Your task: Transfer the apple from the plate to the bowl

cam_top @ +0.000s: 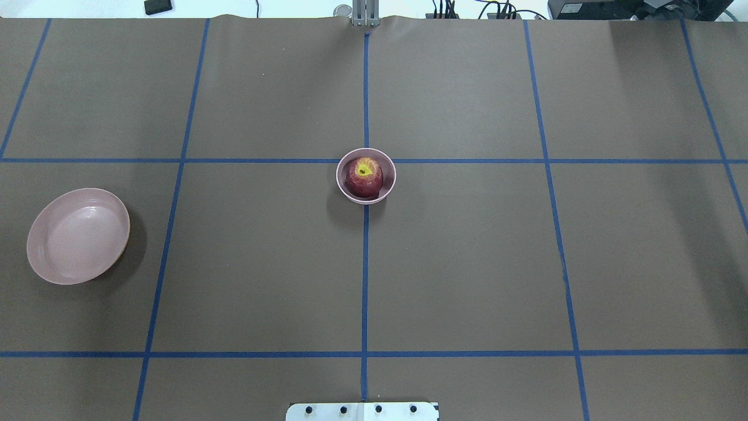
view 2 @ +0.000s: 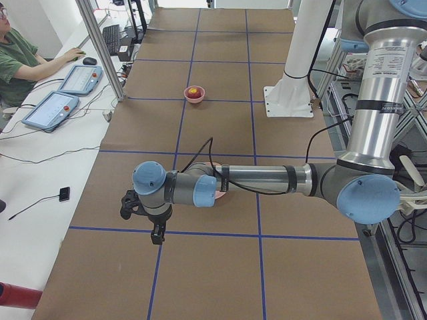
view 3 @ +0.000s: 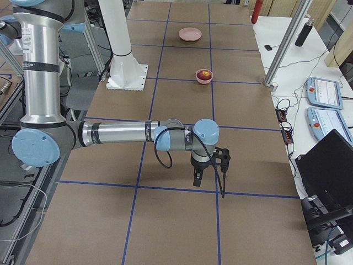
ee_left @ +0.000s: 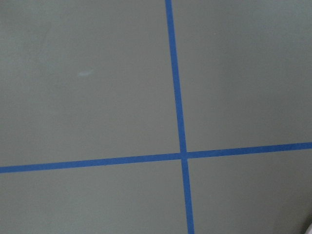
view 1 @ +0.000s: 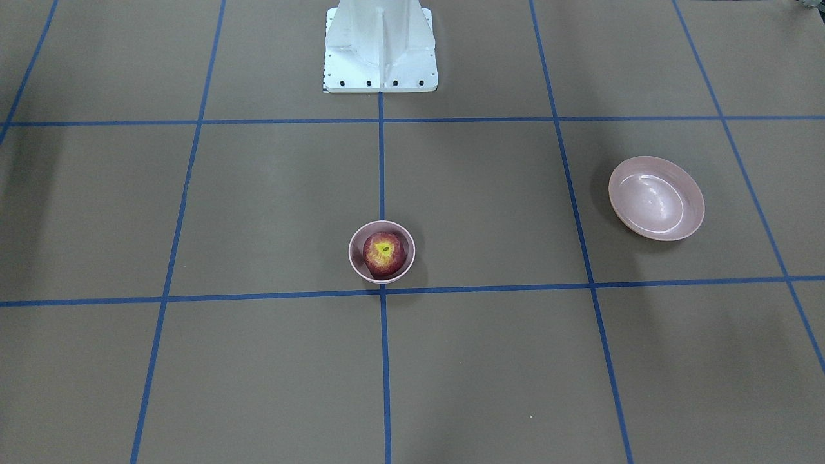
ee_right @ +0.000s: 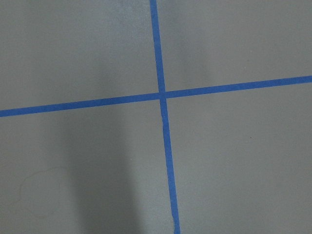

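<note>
Desk: matte brown sheet, gridded with blue tape. Bowl: small, deep, glossy pale pink, sat on a tape line. Apple: dark red, round, yellow-green stem hollow up, lay inside the bowl. Plate: wide, shallow, same pink, stood well apart from the bowl, toward the robot's left. Left tool and right tool hung far from the bowl. Could not tell how wide either stood.
</note>
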You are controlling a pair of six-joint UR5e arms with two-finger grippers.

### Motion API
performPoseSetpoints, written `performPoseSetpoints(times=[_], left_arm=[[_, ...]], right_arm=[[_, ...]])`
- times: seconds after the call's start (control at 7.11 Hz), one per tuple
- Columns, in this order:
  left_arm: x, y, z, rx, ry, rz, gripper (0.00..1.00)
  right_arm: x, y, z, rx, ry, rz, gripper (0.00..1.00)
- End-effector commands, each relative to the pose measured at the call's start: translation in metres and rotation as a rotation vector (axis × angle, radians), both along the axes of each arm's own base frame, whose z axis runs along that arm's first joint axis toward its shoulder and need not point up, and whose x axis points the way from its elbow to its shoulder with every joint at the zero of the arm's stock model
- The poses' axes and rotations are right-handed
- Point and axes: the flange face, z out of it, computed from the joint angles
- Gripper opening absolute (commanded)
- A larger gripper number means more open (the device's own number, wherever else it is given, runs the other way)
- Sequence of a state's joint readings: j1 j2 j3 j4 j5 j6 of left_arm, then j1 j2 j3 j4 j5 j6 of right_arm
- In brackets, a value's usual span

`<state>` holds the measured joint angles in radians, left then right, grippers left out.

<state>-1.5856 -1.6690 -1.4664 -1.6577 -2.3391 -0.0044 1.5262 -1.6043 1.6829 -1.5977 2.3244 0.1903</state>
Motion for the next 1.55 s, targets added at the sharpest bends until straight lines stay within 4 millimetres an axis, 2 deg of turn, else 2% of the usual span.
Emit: performPoseSetpoints(times=[0.0, 0.14, 0.28, 1.41], left_arm=[[0.0, 0.031, -0.017, -0.024, 0.006, -0.061, 0.99], [0.002, 0.04, -0.027, -0.036, 0.012, -0.09, 0.99], [0.003, 0.043, -0.027, -0.039, 0.014, -0.09, 0.99], [0.004, 0.041, -0.028, -0.036, 0.014, -0.088, 0.99]], right_arm=[[0.002, 0.002, 0.002, -0.012, 0.001, 0.007, 1.0], [0.005, 0.003, 0.002, -0.016, 0.001, 0.013, 1.0], [0.005, 0.003, 0.003, -0.022, 0.001, 0.015, 1.0], [0.007, 0.007, 0.006, -0.028, -0.002, 0.019, 1.0]])
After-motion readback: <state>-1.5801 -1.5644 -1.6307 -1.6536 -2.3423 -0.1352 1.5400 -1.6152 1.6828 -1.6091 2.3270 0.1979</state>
